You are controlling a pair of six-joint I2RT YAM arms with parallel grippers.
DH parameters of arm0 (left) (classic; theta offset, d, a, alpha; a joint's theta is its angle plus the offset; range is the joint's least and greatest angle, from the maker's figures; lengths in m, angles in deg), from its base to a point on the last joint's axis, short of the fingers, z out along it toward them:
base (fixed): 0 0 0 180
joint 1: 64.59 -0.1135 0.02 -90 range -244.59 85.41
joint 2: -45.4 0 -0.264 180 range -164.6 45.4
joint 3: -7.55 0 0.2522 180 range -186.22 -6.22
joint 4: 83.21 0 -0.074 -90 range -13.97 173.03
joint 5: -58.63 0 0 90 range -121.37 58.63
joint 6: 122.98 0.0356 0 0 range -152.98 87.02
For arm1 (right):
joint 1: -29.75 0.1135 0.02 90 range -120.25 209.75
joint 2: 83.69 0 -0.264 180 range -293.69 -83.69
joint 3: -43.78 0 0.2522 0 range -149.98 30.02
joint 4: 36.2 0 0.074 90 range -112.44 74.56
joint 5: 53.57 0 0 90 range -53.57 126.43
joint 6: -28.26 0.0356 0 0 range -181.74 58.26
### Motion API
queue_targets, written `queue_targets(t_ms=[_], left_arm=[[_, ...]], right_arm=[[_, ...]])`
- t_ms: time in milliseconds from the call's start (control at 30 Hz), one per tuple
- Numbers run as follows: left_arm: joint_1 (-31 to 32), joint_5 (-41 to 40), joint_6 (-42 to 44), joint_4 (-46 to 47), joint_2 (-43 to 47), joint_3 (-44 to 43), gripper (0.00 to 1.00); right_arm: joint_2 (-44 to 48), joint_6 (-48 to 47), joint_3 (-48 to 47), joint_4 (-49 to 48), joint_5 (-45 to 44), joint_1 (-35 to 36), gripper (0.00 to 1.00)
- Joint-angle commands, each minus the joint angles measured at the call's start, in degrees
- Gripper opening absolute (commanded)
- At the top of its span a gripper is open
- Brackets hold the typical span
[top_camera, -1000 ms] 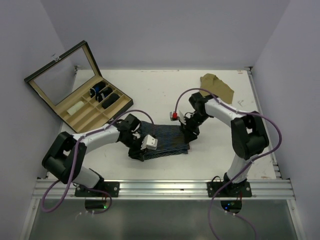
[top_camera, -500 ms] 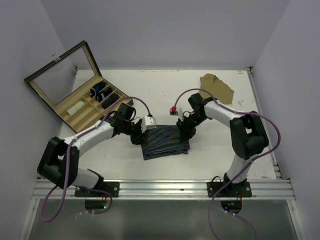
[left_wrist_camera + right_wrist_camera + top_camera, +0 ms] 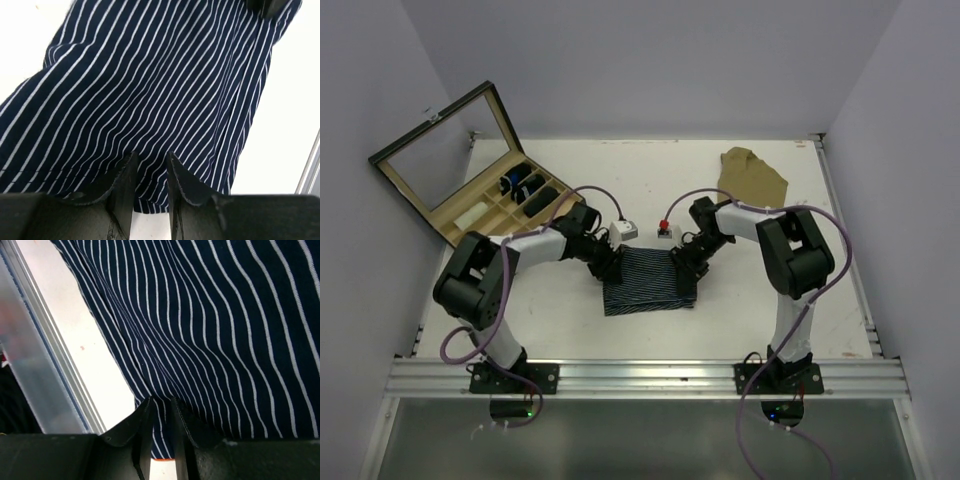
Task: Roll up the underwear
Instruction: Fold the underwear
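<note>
Since a second ago the left gripper [image 3: 608, 262] has been swinging away from the near edge of the striped underwear [image 3: 645, 283], and now it's sitting at the far corner, the one closest to the wooden box [image 3: 495, 232]. Its jaws are partly open over the fabric there. The right gripper [image 3: 682, 262] is doing the same by the near corner away from the box, fingers [image 3: 187, 440] slightly open over the cloth edge. The underwear is lying flat on the table [image 3: 620, 170], right of the box and nearer the arm bases.

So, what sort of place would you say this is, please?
Probably a lab test cell: plain walls enclose a white table, two arms bolt to an aluminium rail, and striped underwear lies between them.
</note>
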Motion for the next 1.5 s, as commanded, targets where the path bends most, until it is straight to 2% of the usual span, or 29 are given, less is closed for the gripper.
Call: queue_targets(t_ms=[0, 100, 200, 333, 433, 500, 567, 700, 767, 967, 1133, 1233, 1467], left_arm=[[-0.47, -1.11, 2.42, -3.29, -2.28, -2.53, 0.33], [-0.47, 6.27, 11.72, -10.95, 1.81, -4.03, 0.37], [-0.47, 8.06, 18.43, -16.15, 7.97, -6.66, 0.41], [-1.87, 3.77, 16.87, -15.46, 9.14, -13.86, 0.45], [-2.31, -3.26, 14.76, -11.24, 6.42, -17.56, 0.46], [-2.31, -7.30, 14.15, -8.17, 4.06, -19.06, 0.46], [-2.31, -9.24, 12.66, -5.10, 1.77, -20.20, 0.44], [-2.31, -9.17, 10.10, -2.80, -2.98, -23.19, 0.40], [-2.40, -8.99, 9.92, -4.64, -5.62, -24.42, 0.38], [-2.40, -11.80, 11.94, -6.57, -7.91, -20.48, 0.34], [-2.31, -14.43, 13.44, -4.47, -5.46, -11.79, 0.31], [-2.40, -18.64, 13.70, -2.27, -4.66, -8.01, 0.31], [-2.40, -23.85, 11.77, 2.74, -6.68, -7.19, 0.33]], right_arm=[[-3.09, -1.05, -1.55, 4.60, -1.08, 0.71, 0.26], [-0.38, -5.17, -2.34, 10.04, 2.59, 0.71, 0.31], [4.55, -7.56, -7.07, 14.10, 6.20, -0.16, 0.36], [7.19, -3.52, -13.83, 13.40, 9.63, -3.67, 0.41], [5.44, 0.87, -18.68, 10.94, 6.42, -6.67, 0.44], [3.34, 2.37, -20.79, 9.19, 2.90, -8.33, 0.42], [1.67, 3.51, -21.76, 6.64, -0.71, -9.13, 0.36], [-3.42, 6.23, -24.32, 3.30, -3.01, -9.66, 0.23], [-4.75, 6.59, -24.58, 2.85, -2.49, -9.40, 0.22], [-7.57, 3.44, -19.33, 3.73, -4.86, -9.14, 0.20], [-7.66, 0.88, -13.34, 3.21, -7.58, -7.55, 0.17], [-7.83, 0.18, -10.88, 2.68, -9.69, -6.50, 0.16], [-8.63, 0.44, -9.20, 0.57, -13.03, -5.97, 0.13]])
